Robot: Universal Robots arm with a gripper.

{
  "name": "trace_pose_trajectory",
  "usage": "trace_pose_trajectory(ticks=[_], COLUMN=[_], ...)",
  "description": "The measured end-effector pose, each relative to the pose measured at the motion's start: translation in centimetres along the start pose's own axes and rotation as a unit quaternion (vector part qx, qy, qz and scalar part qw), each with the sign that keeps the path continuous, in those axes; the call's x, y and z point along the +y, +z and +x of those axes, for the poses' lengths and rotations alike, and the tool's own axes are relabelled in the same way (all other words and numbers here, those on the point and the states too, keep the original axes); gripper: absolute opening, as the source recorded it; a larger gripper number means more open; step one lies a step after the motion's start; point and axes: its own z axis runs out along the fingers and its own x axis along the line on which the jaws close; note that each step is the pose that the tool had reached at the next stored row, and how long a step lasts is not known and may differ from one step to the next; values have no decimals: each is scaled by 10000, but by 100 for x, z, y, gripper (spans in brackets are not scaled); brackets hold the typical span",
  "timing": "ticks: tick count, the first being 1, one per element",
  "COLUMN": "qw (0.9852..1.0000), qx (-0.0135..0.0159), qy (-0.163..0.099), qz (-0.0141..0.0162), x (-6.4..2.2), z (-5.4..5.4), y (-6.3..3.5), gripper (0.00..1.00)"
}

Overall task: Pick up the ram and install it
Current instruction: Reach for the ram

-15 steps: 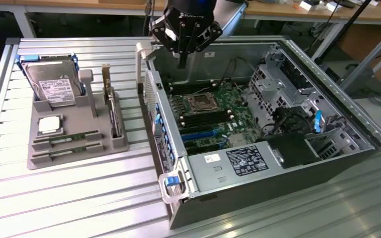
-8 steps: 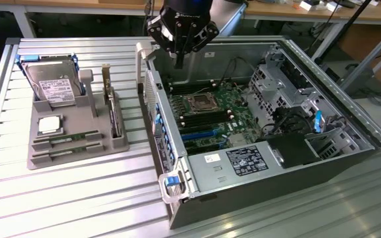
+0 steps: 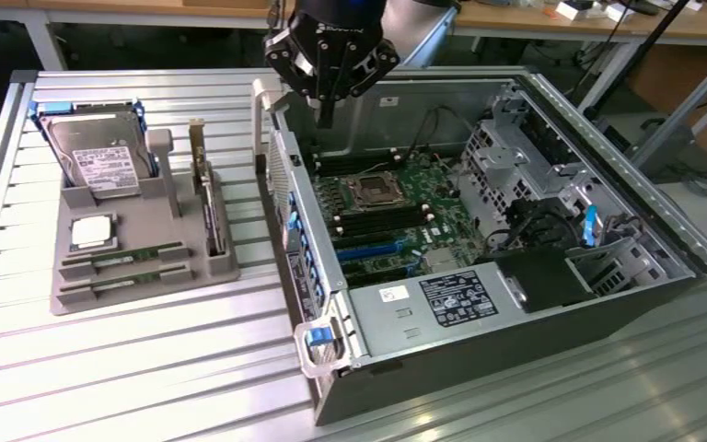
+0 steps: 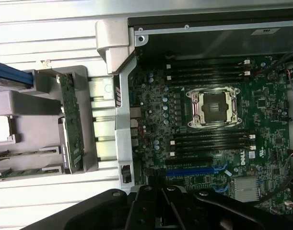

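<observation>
We're starting at the near edge, where the slatted metal table (image 3: 144, 368) is carrying an open computer case (image 3: 477, 368) lying on its side. At the case's near corner a clear latch with a blue tab (image 3: 317, 336) is sticking out, and just behind it the power supply (image 3: 452, 299) is showing its white label.

Moving deeper, we're looking down on the green motherboard (image 3: 390, 216). Its open processor socket (image 3: 372, 191) is sitting between two banks of black memory slots (image 3: 378, 224).

Over on the exterior view's left, well apart from the gripper, a gray holder (image 3: 225, 272) is sitting beside the case. The ram (image 3: 133, 277) is lying on edge in the holder's nearest slot, and a second stick (image 3: 133, 252) is lying in the slot just behind it. Behind those we're seeing the square silver processor chip (image 3: 92, 232), then a green card (image 3: 213, 216) standing upright along the holder's case side. A hard drive (image 3: 102, 157) is leaning at the holder's far end.

Farthest back, the gripper (image 3: 325, 120) is hanging over the far corner of the case, above the motherboard. Its fingers are pressed together with nothing between them. In the wrist view the gripper (image 4: 161, 206) is pointing down over the board, with the socket (image 4: 212, 108) and the holder's card (image 4: 72, 122) in sight.
</observation>
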Motion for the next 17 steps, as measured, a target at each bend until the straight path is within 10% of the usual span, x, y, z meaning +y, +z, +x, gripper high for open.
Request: trace_pose_trajectory(ticks=[17], qw=[10000], qx=[0], qy=[0], qz=[0], x=[-11], z=[152], y=[-4], gripper=[11])
